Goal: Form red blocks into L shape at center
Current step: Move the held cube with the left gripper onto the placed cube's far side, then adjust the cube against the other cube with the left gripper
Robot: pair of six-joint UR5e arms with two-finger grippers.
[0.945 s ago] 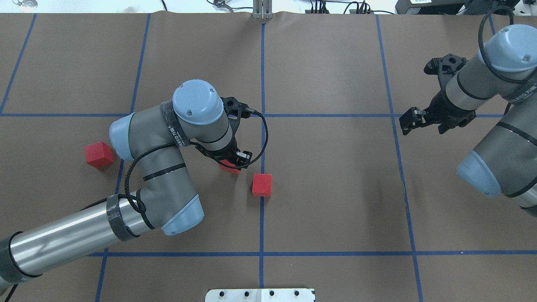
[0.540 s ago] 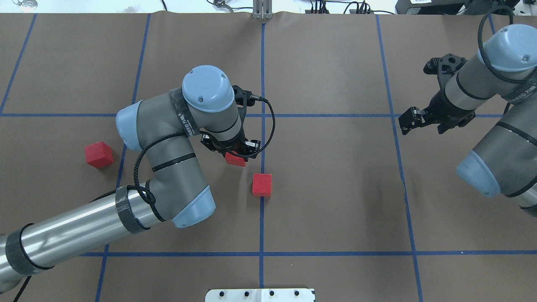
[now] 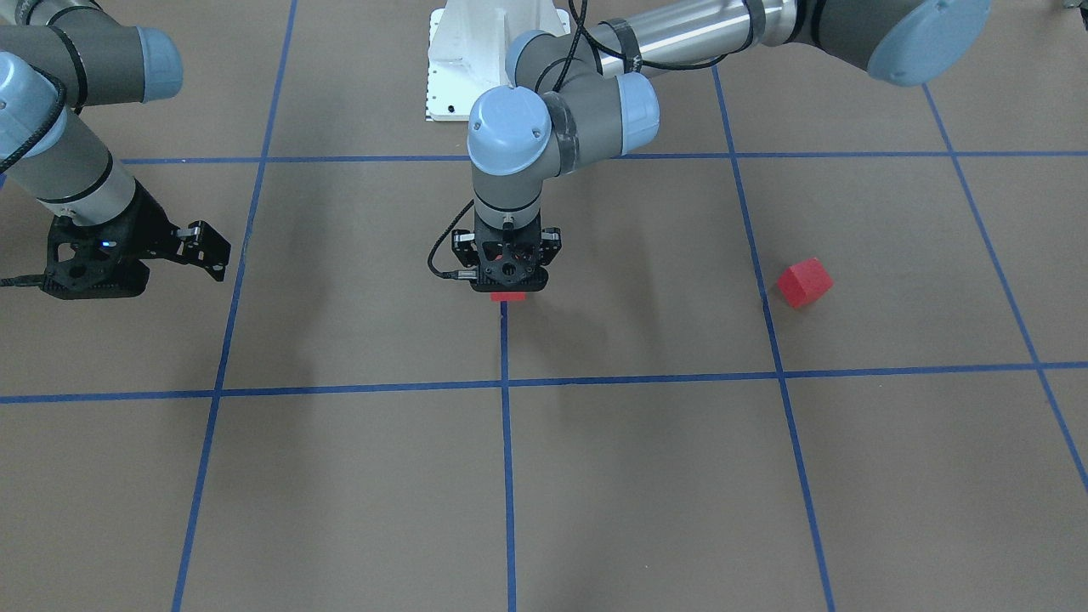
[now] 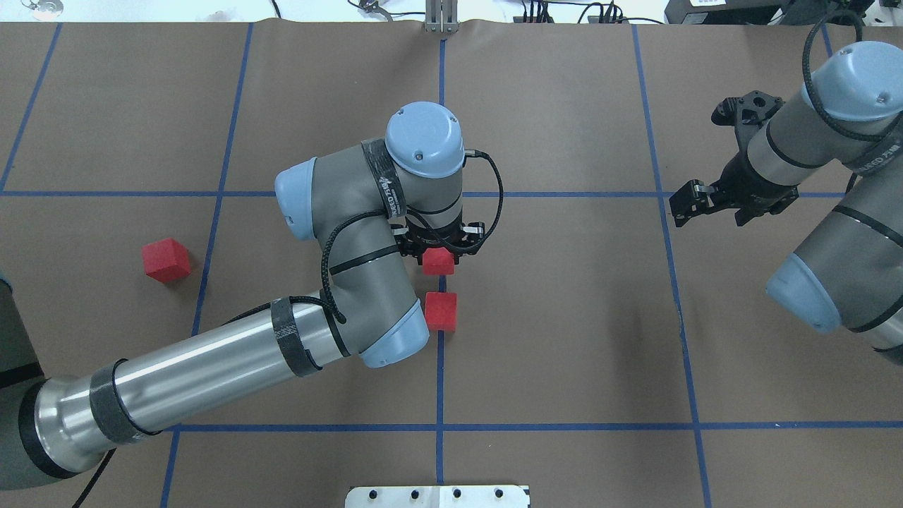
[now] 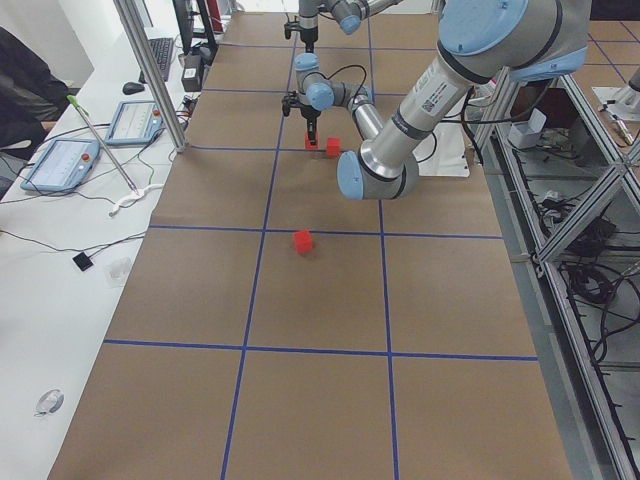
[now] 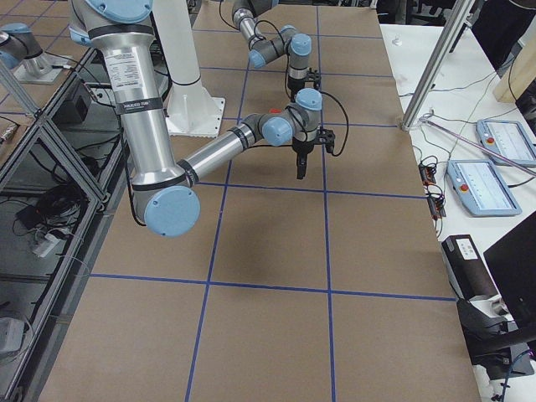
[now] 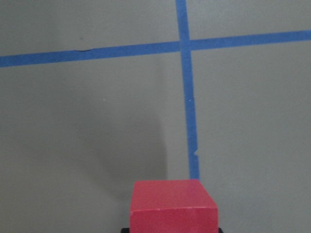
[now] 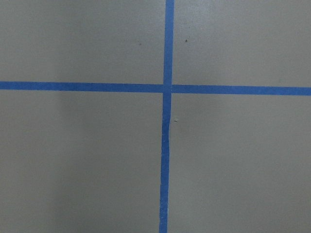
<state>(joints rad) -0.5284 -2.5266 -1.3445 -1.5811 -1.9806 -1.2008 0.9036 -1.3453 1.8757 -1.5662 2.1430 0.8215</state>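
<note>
Red matte cube (image 4: 437, 262), plain-faced, grasped by left pincer (image 4: 438, 252) over blue centre tape line (image 4: 440, 367); overhead shows second red cube (image 4: 441, 311) just below; right pincer (image 4: 716, 210) released.

Overhead, you have just one kind of print to check — white lettering on the black band around the grey left arm (image 4: 386, 192) and on the matching black band of the right arm (image 4: 882, 164). Both run skewed and small — neither can be read with certainty.
</note>
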